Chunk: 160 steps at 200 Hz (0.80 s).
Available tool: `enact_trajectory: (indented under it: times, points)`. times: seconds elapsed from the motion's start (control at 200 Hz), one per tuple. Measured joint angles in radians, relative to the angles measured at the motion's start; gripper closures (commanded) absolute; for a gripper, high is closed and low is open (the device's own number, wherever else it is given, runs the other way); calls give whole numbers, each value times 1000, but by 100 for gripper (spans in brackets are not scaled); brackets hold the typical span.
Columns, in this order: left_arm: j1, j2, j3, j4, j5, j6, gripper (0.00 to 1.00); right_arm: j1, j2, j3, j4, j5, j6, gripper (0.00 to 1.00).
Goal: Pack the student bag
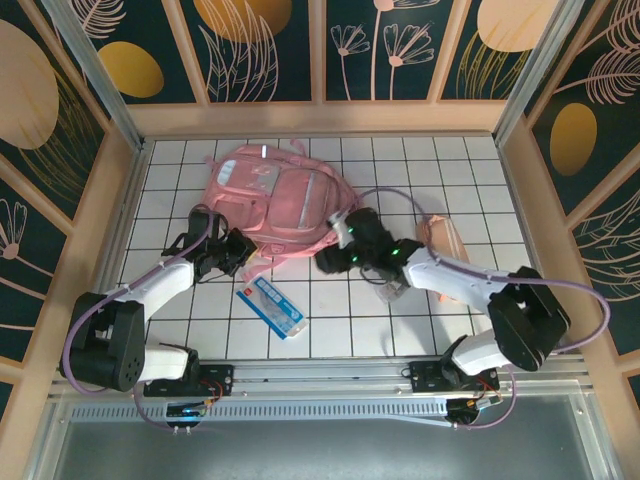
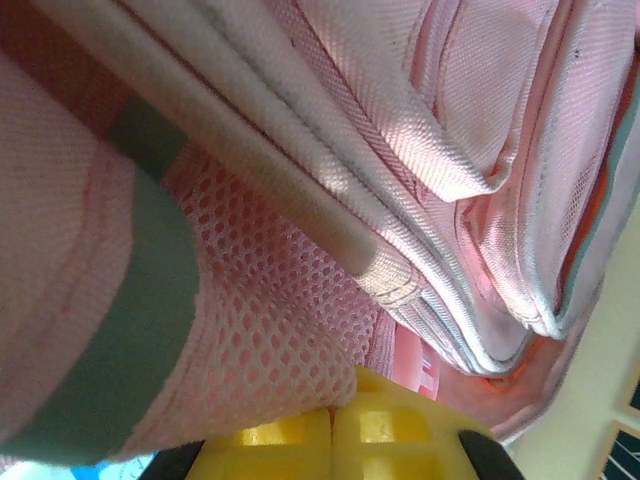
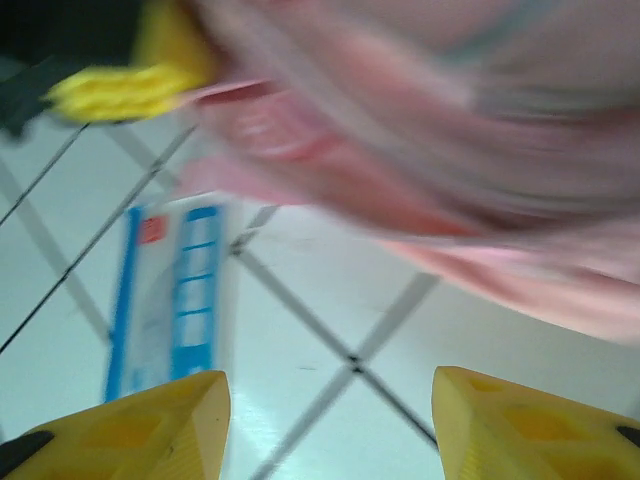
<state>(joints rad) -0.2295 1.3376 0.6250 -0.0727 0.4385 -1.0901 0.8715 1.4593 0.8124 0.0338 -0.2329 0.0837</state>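
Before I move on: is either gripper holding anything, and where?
The left gripper is shut on the bag's pink mesh edge; the right gripper is open, holding nothing.

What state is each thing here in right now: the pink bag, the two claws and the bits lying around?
student bag: lying flat on the table, front pockets up.
left gripper: shut, pinching the bag's mesh fabric.
right gripper: open, empty, over the table.
blue-and-white packet: lying flat, outside the bag.
pink pouch: lying right of the bag.
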Motion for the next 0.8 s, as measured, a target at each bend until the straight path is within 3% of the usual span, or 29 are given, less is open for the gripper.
enact_trajectory:
  times: [0.11, 0.32, 0.455, 0.801]
  points:
    - [-1, 0, 7, -8, 36, -17, 100, 78, 47, -92, 243, -54, -193, 44]
    - [-3, 0, 7, -11, 73, -33, 100, 72, 240, -99, 554, -31, -358, 52]
    - [-3, 0, 7, -8, 85, -44, 100, 78, 337, -60, 668, 0, -391, 65]
    - [-2, -9, 7, -7, 84, -45, 100, 85, 480, -5, 817, 80, -422, 75]
